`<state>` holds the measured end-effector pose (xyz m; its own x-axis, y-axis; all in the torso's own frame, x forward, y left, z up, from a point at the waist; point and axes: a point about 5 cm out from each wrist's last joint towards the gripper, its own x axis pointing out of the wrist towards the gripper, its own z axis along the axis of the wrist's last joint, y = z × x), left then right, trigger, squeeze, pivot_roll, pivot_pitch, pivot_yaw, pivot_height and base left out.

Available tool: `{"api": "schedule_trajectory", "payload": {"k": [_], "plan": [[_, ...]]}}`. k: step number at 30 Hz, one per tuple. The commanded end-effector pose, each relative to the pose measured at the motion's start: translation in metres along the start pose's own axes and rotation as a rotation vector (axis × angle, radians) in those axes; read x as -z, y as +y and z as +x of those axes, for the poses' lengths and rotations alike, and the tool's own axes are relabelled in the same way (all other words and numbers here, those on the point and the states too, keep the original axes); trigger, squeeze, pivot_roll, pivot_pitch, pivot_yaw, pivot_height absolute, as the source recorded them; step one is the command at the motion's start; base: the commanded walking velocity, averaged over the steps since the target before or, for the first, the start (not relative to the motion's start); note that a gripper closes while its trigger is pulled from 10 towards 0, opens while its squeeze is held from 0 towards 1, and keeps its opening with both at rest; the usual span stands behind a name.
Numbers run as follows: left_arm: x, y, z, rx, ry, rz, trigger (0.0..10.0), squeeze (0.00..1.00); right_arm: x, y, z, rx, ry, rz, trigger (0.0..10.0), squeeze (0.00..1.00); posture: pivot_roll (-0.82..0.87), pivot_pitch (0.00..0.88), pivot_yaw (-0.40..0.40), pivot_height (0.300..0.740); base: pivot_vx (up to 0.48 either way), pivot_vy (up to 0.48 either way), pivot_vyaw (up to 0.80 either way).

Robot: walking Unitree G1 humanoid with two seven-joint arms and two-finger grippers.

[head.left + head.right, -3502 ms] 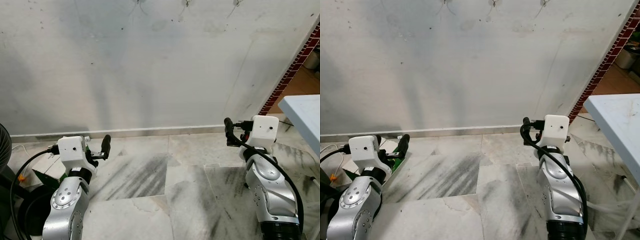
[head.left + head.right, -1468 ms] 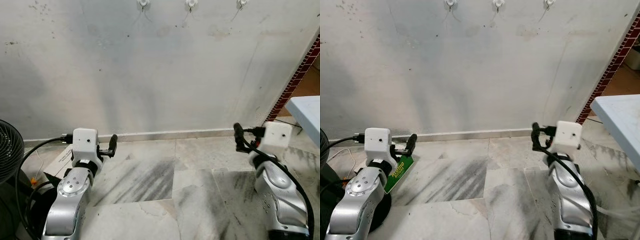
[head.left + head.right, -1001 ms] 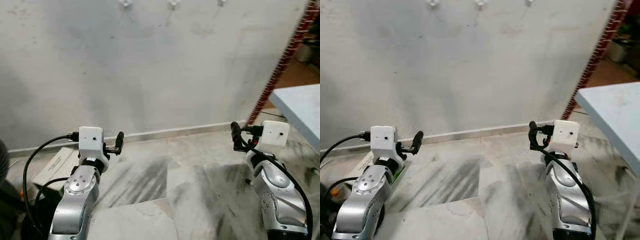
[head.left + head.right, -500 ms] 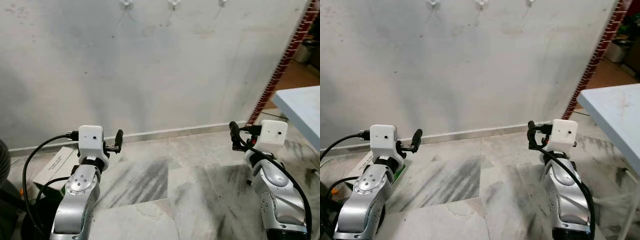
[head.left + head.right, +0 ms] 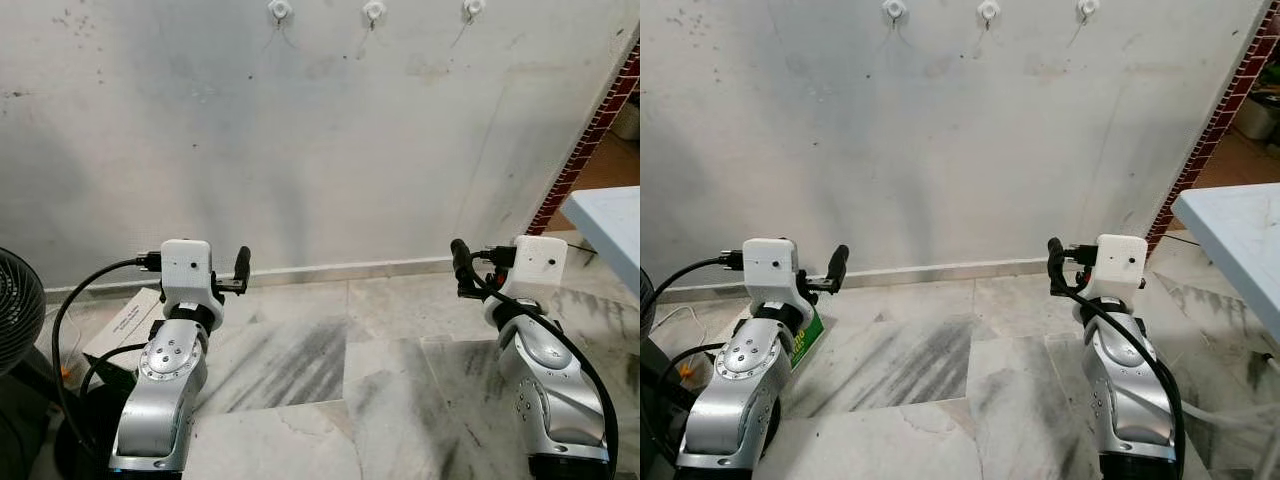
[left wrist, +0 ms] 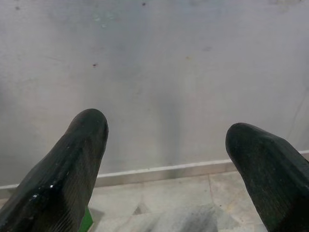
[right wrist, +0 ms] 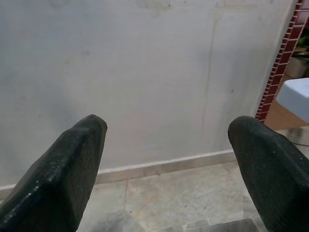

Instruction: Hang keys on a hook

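Three small white hooks sit in a row high on the grey wall: a left hook (image 5: 281, 10), a middle hook (image 5: 374, 10) and a right hook (image 5: 472, 8). Nothing hangs on them. Both arms are held low in front of me, pointing at the wall's foot, far below the hooks. My left gripper (image 5: 241, 268) is open, its two black fingers (image 6: 72, 159) spread wide with only wall and floor between them. My right gripper (image 5: 458, 264) is also open, and its fingers (image 7: 67, 164) hold nothing.
A black fan (image 5: 15, 300) stands at the far left over black cables and a flat green-edged box (image 5: 805, 335). At the right are a pale table corner (image 5: 610, 215) and a slanting red brick edge (image 5: 590, 140). Marble floor (image 5: 340, 350) runs to the wall.
The view has swung slightly left and tilted up, so the hooks sit lower in frame and more of the fan shows. The left arm has risen a little and the right arm has barely moved, grippers still open.
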<state>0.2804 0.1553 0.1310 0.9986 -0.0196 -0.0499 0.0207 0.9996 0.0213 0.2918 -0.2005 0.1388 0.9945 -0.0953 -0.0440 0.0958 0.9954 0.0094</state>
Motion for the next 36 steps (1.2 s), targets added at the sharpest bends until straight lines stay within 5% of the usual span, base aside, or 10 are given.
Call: {"api": "schedule_trajectory", "payload": {"k": [1, 13, 36], "plan": [[0.0, 0.0006, 0.0007, 0.004, -0.002, 0.005, 10.0, 0.0, -0.0047, 0.0024, 0.0017, -0.009, -0.013, 0.005, 10.0, 0.0, -0.03, 0.018, 0.022, 0.74, 0.0, 0.0, 0.0], [0.002, -0.0012, -0.0001, 0.032, 0.0, -0.027, 10.0, 0.0, -0.0041, 0.0026, 0.0017, -0.01, -0.006, -0.002, 10.0, 0.0, -0.03, 0.013, 0.017, 0.74, 0.0, 0.0, 0.0], [0.0015, -0.0021, 0.0021, 0.05, 0.005, -0.061, 10.0, 0.0, -0.0048, 0.006, 0.0023, -0.013, -0.007, 0.009, 10.0, 0.0, -0.04, 0.027, 0.02, 0.74, 0.0, 0.0, -0.8]]}}
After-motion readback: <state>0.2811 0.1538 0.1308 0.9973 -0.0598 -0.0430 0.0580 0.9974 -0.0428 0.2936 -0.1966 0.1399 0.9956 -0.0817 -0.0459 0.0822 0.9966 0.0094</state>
